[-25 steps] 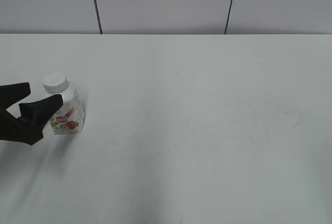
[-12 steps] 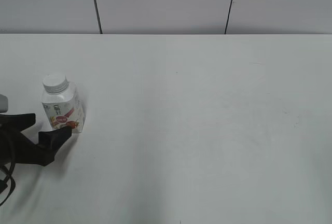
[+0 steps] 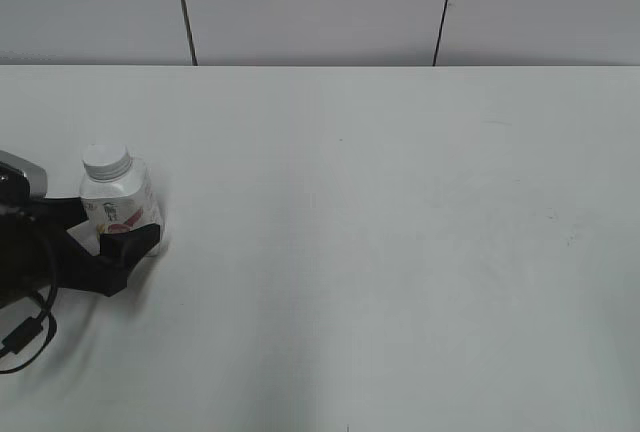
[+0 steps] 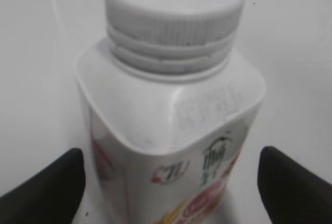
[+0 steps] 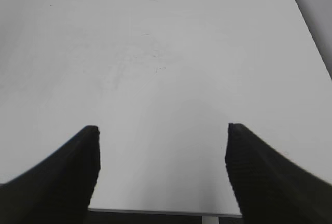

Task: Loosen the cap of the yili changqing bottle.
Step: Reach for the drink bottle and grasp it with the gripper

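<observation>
The yili changqing bottle (image 3: 123, 208) stands upright at the far left of the white table, with its white ribbed cap (image 3: 106, 160) on. In the left wrist view the bottle (image 4: 171, 136) fills the frame, the cap (image 4: 174, 11) at the top. My left gripper (image 3: 108, 230) is open, its two black fingers either side of the bottle's lower body with small gaps, not touching it (image 4: 171, 182). My right gripper (image 5: 162, 146) is open and empty above bare table; it is out of the exterior view.
The white table (image 3: 400, 232) stretches to the right of the bottle. A grey panelled wall (image 3: 320, 7) runs along the back. The table's edge (image 5: 166, 212) shows low in the right wrist view.
My left gripper dropped from the bottle's upper body, then moved forward so its open fingers now straddle the bottle's lower body. The bottle has not moved.
</observation>
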Motion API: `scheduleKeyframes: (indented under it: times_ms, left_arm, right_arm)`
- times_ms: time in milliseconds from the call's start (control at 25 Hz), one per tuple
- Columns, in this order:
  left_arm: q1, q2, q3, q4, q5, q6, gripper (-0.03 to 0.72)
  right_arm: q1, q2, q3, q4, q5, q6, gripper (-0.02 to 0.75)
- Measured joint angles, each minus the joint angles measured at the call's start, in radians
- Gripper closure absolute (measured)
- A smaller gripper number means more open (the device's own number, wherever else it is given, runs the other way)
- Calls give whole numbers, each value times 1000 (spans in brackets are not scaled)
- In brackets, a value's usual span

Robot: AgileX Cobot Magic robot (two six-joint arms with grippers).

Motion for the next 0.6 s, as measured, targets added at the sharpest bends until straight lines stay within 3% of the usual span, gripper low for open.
scheduleKeyframes:
  times_ms: [320, 600]
  left_arm:
    - [0, 50, -82, 44, -1, 1, 94]
    - [0, 53, -84, 45, -4, 1, 181]
  right_arm:
    - [0, 0, 0, -5, 0, 0, 146]
    - [0, 0, 0, 0, 0, 0, 146]
